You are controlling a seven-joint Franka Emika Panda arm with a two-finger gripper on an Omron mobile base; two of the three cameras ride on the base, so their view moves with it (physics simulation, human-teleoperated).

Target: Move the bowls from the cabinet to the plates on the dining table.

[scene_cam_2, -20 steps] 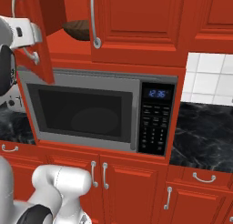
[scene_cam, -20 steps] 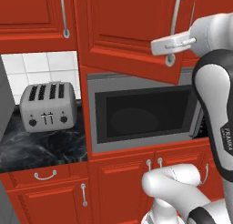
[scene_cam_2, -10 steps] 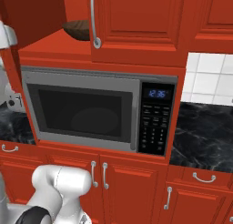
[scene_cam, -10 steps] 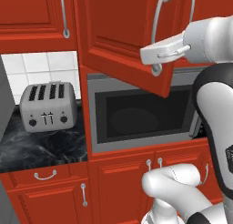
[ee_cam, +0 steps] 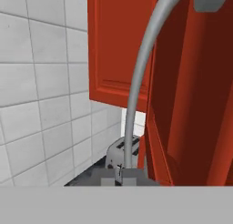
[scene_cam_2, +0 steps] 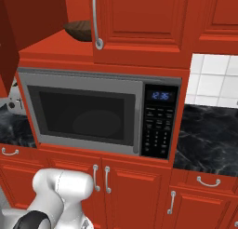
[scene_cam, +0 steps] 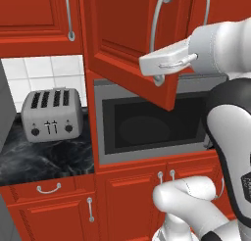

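Observation:
A dark brown bowl [scene_cam_2: 79, 30] sits on the red shelf of the open cabinet [scene_cam_2: 51, 44], above the microwave. The cabinet's left door [scene_cam: 122, 39] stands swung out toward me. My gripper [scene_cam: 156, 66] is shut on that door's long curved silver handle [scene_cam: 158, 19], near its lower end. In the hand view the handle [ee_cam: 136, 95] curves down into my gripper [ee_cam: 119, 176], with the red door [ee_cam: 195, 82] to the right. The plates and the dining table are out of view.
A steel microwave [scene_cam: 147, 127] sits under the cabinet. A silver toaster [scene_cam: 51, 115] stands on the black marble counter [scene_cam: 44, 161] to the left, against white tiles. The neighbouring cabinet door [scene_cam_2: 139, 23] is closed. Red drawers and doors run below.
The gripper has moved left and slightly down with the handle, swinging the cabinet door wider open. The gripper has left the right base view.

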